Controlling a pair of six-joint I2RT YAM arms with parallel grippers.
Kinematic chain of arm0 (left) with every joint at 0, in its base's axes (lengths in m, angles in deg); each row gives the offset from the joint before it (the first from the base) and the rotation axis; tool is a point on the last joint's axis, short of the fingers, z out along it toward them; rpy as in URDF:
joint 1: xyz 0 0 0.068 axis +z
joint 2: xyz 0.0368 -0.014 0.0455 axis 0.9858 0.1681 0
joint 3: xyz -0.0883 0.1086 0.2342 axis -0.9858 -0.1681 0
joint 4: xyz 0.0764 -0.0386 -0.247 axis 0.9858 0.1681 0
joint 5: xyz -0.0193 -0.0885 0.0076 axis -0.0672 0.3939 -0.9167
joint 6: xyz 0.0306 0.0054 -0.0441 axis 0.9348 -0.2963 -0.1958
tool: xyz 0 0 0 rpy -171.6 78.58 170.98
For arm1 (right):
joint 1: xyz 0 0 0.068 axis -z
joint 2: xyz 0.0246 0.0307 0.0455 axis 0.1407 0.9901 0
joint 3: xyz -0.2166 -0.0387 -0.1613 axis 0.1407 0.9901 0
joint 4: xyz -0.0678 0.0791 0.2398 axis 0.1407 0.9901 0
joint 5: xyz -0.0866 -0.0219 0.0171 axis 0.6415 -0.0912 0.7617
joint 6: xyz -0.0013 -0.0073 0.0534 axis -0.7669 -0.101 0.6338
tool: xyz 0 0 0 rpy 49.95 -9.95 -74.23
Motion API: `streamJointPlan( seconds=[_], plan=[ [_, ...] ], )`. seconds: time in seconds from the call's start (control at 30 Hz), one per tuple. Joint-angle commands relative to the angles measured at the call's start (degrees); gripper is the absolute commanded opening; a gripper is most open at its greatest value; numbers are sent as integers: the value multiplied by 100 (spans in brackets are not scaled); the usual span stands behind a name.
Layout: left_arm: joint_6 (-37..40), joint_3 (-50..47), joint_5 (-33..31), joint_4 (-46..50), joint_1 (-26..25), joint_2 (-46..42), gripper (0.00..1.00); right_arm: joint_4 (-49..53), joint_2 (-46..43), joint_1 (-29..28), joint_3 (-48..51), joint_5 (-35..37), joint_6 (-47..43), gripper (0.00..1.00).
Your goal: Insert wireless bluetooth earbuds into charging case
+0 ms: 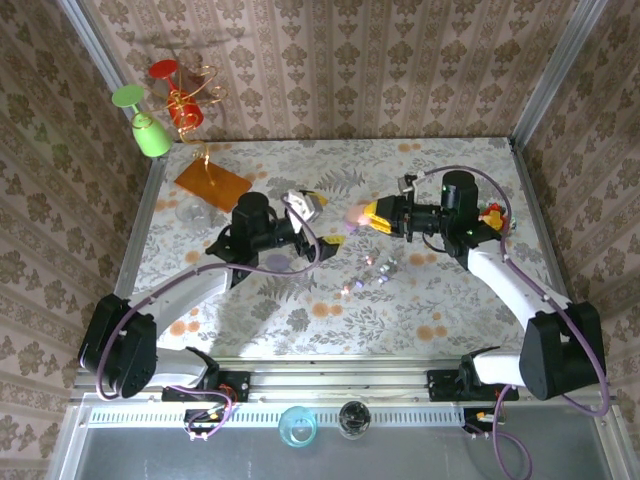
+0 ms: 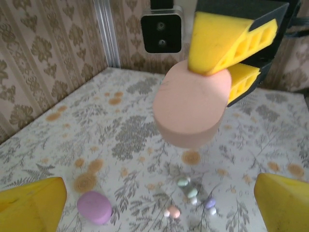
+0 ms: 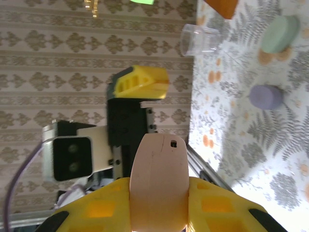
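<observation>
My right gripper [image 1: 378, 215] is shut on a closed pink pebble-shaped case [image 1: 356, 215], held in the air above the table's middle. In the right wrist view the pink case [image 3: 159, 183] sits edge-on between the yellow fingers [image 3: 219, 208]. Seen from the left wrist, the same pink case [image 2: 193, 108] hangs right ahead, while my left gripper [image 2: 159, 198] stands open and empty. Several tiny earbuds lie loose on the cloth below: green ones [image 2: 183, 182], a pink one [image 2: 174, 211] and a purple one [image 2: 210, 203]. From above the earbuds [image 1: 380, 268] are small specks. My left gripper [image 1: 305, 205] faces the right one.
A closed purple case [image 2: 94, 207] lies near the earbuds, and another purple case [image 3: 265, 96] beside a green case [image 3: 280, 34]. A clear cup [image 1: 190, 212] and an orange slab [image 1: 212, 182] sit at the far left. Red and yellow sweets [image 1: 490, 214] lie at the right.
</observation>
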Motion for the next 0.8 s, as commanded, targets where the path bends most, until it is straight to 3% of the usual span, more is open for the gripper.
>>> streamJointPlan(
  seconds=[0.0, 0.17, 0.47, 0.77],
  plan=[
    [-662, -242, 565, -1331, 126, -133, 100, -666, -309, 36, -34, -168, 773, 9],
    [-1111, -457, 931, -2737, 119, 89, 97, -1927, -363, -33, 100, -55, 1875, 5],
    [-1844, -280, 1463, -4421, 18, 767, 85, -3173, -74, -567, 72, 17, 2768, 0],
    [-1904, -153, 1617, -4885, -127, 1039, 78, -3244, 36, -830, 86, 201, 2842, 0]
  ],
)
